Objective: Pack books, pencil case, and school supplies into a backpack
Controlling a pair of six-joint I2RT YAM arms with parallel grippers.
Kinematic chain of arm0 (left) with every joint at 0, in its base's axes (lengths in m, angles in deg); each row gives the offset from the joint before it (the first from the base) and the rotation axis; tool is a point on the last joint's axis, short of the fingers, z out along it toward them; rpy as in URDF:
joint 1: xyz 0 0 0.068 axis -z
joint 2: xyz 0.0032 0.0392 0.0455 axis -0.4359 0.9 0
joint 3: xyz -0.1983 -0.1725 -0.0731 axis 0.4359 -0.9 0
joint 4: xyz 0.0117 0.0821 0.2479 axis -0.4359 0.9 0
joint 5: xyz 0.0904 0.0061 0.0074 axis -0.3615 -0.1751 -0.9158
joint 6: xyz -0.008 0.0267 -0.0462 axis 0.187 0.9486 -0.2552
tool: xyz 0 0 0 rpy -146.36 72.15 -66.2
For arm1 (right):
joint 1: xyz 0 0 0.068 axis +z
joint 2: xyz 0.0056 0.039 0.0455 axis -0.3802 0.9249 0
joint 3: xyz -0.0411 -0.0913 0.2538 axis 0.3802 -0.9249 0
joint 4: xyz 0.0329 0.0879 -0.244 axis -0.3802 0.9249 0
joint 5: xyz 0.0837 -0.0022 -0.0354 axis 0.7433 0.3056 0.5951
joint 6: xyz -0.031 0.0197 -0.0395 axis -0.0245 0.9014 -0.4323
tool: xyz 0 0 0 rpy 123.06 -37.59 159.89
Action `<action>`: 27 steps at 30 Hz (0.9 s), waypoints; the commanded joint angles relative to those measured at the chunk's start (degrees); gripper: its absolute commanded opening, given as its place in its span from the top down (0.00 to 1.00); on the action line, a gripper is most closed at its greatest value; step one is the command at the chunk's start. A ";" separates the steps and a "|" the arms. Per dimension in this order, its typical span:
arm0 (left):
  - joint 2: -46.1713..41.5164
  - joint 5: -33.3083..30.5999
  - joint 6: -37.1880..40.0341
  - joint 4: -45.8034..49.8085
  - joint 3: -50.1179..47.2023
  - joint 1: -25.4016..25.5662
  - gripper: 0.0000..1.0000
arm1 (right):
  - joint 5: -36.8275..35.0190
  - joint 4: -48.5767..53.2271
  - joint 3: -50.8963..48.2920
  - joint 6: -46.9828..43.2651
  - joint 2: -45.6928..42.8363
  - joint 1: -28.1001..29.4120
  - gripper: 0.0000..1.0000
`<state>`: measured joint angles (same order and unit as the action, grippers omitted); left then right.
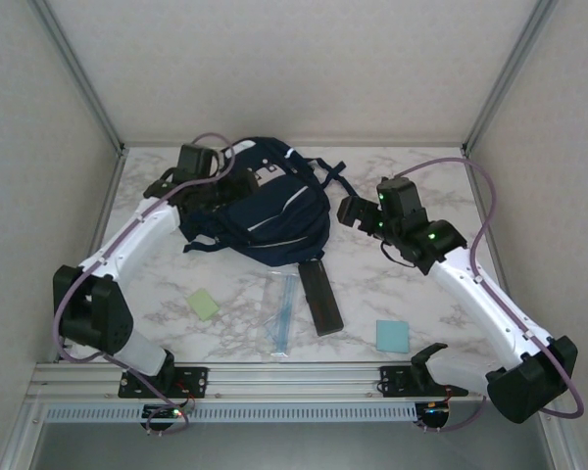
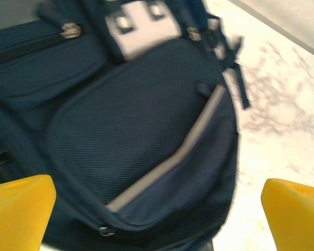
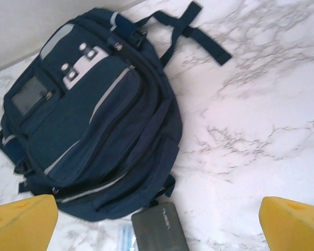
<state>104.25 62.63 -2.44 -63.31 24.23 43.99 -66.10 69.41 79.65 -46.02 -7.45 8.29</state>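
Lying on the white marbled table [image 1: 402, 279], a long narrow black rectangular pencil case [image 1: 320, 297] has its far end right at the near edge of the large navy-blue fabric backpack [image 1: 265, 211]. Its long axis runs from the backpack toward the arm bases. The right gripper [image 1: 356, 211] hangs just right of the backpack, jaws wide apart and empty; the case lies nearward and slightly left of it. The left gripper [image 1: 225, 186], also spread wide, is farther off, over the backpack's left side.
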 commanded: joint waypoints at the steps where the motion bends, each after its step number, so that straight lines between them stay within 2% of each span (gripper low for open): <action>1: -1.49 -4.07 -3.76 -3.30 -6.78 -3.47 0.00 | -5.98 -2.60 -2.40 3.44 0.14 -0.13 0.01; 4: -1.55 -8.30 -6.17 -5.64 -11.75 -6.31 0.00 | -3.87 -4.55 -4.01 3.52 1.02 -0.97 0.01; 7: -0.46 -7.36 -11.01 -12.05 -17.00 -9.67 0.02 | 0.79 -4.60 -3.88 1.48 2.56 -2.32 0.01; 11: 3.35 -6.34 -15.18 -18.80 -19.13 -11.37 0.07 | 6.46 -9.01 -6.07 1.54 3.58 -2.37 0.01; 17: 11.23 -4.91 -17.84 -25.19 -15.96 -11.47 0.24 | 16.02 -15.17 -9.91 3.48 5.97 -1.88 0.01; 20: 14.40 -2.93 -19.02 -27.82 -14.63 -11.37 0.47 | 18.47 -20.39 -13.29 6.19 7.12 -0.14 0.05; 25: 14.19 -1.09 -20.04 -28.66 -15.27 -10.47 1.00 | 18.05 -27.94 -16.19 11.35 12.31 4.26 0.08; 27: 12.37 -0.53 -20.78 -28.59 -16.45 -9.67 1.00 | 18.20 -31.61 -16.32 13.07 15.15 5.10 0.10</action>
<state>117.86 60.40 -21.69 -89.61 8.50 32.93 -48.99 45.48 64.18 -36.86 5.14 12.22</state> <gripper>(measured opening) 0.056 0.904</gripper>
